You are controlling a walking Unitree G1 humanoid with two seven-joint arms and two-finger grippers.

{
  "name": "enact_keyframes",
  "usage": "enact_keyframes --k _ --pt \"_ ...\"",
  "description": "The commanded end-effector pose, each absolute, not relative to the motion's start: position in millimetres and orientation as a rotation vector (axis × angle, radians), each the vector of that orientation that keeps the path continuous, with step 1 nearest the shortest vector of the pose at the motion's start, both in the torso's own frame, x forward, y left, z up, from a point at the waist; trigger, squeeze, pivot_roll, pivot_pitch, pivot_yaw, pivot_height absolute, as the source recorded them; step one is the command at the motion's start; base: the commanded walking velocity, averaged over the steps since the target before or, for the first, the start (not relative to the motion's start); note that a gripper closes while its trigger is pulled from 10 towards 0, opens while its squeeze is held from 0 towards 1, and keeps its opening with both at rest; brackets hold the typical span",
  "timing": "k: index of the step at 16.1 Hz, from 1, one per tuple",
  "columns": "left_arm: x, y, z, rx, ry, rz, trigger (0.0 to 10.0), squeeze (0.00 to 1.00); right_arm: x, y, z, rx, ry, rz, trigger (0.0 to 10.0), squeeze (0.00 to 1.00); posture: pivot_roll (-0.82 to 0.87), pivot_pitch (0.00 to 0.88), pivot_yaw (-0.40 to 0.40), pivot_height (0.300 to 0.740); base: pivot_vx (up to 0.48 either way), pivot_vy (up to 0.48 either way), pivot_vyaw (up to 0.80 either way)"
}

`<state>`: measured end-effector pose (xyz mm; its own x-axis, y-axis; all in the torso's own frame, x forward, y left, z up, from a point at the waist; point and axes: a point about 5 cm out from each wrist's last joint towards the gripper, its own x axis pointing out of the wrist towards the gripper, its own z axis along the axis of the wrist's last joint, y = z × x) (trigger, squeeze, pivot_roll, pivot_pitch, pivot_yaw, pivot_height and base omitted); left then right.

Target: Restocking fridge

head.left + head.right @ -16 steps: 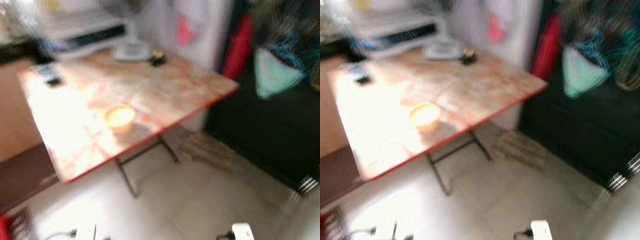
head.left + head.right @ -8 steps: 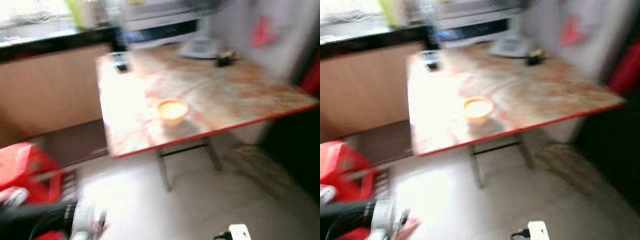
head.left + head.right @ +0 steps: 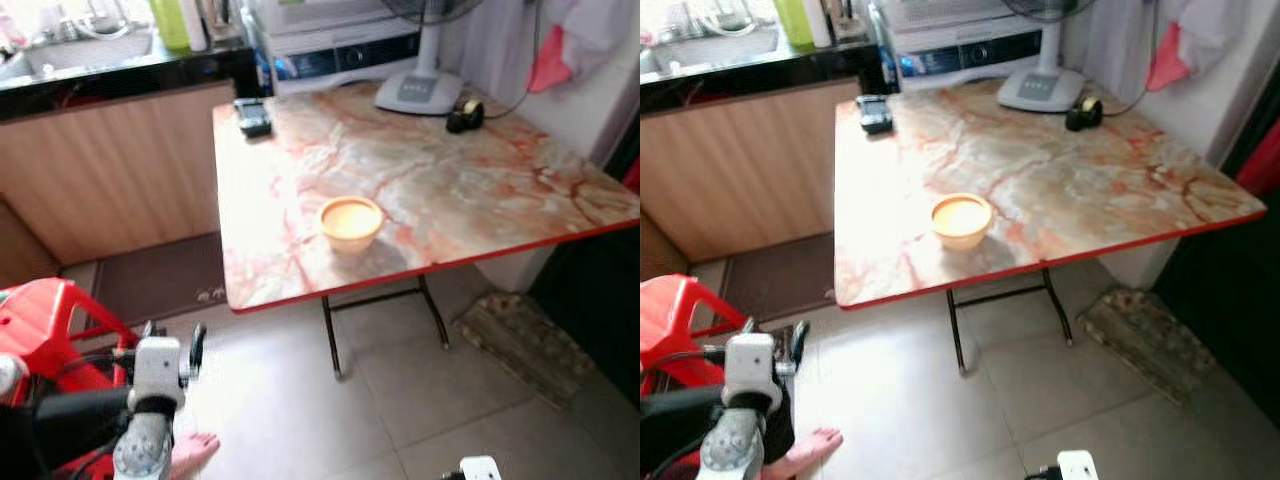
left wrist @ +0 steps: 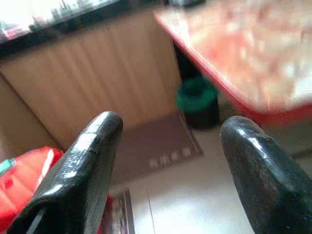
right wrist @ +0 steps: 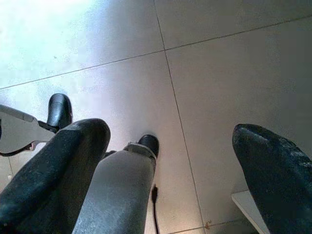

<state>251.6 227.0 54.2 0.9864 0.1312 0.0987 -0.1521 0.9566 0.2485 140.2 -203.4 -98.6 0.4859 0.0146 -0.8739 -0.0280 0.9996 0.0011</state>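
Ahead of the robot stands a folding table (image 3: pixel 480 190) with a marbled orange and grey top and a red edge, on thin metal legs over a pale tiled floor (image 3: pixel 420 400). A small orange bowl (image 3: pixel 351 221) sits on the table, close to the near edge, at about 12 o'clock from the robot. Far back on the table, at about 1 o'clock, are the white base of a fan (image 3: pixel 418 92) and just beside it a small black and yellow object (image 3: pixel 464 116). At the far left corner of the table, near 11 o'clock, lies a small dark device (image 3: pixel 252 116). Behind the table a white appliance (image 3: pixel 335 45) stands against the wall, and a wooden counter (image 3: pixel 110 160) with a black top runs away to the left.

Low at 10 o'clock the left gripper (image 4: pixel 170 161) is raised a little in front of the body. Its two black fingers (image 4: pixel 83 165) are spread wide with nothing between them, and they look toward the counter and a green bin (image 4: pixel 197 100) under the table. A red plastic stool (image 3: pixel 45 320) stands behind this arm, and a bare foot (image 3: pixel 195 450) of a person rests on the tiles near it.

The right gripper (image 5: pixel 170 170) hangs low over the floor, fingers (image 5: pixel 273 170) also spread apart and holding nothing.

A fridge I cannot make out from these views.
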Motion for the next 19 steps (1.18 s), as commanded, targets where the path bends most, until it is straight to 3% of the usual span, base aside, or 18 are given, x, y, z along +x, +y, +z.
enact_keyframes --k 1,5,7,10,12,19 --pt "253 223 65 0.273 -0.126 0.127 10.0 0.0 138 -202 -100 -0.009 1.066 0.027 10.0 0.0 0.01 0.0 0.057 0.74 0.0 0.0 0.0" --pt "269 213 123 0.21 -0.297 0.1 10.0 0.0 139 -202 -99 -0.035 1.067 0.03 10.0 0.0 0.06 0.0 0.032 0.74 0.0 0.0 0.0" --pt "288 190 138 0.053 -0.304 0.026 10.0 0.0 141 -202 -99 -0.037 1.066 0.043 10.0 0.0 0.08 0.0 0.004 0.74 0.0 0.0 0.0" --pt "283 175 130 -0.1 -0.258 0.058 10.0 0.0 144 -210 -96 -0.075 1.06 0.062 10.0 0.0 0.09 0.0 -0.005 0.74 0.0 0.0 0.0" --pt "281 161 129 -0.091 -0.215 -0.015 10.0 0.0 144 -218 -94 -0.048 1.034 0.012 10.0 0.0 0.07 0.0 -0.003 0.74 0.0 0.0 0.0" --pt "293 156 131 -0.109 -0.19 -0.033 10.0 0.0 143 -215 -95 -0.049 1.041 0.029 10.0 0.0 -0.03 0.0 0.027 0.74 0.114 0.0 0.0"
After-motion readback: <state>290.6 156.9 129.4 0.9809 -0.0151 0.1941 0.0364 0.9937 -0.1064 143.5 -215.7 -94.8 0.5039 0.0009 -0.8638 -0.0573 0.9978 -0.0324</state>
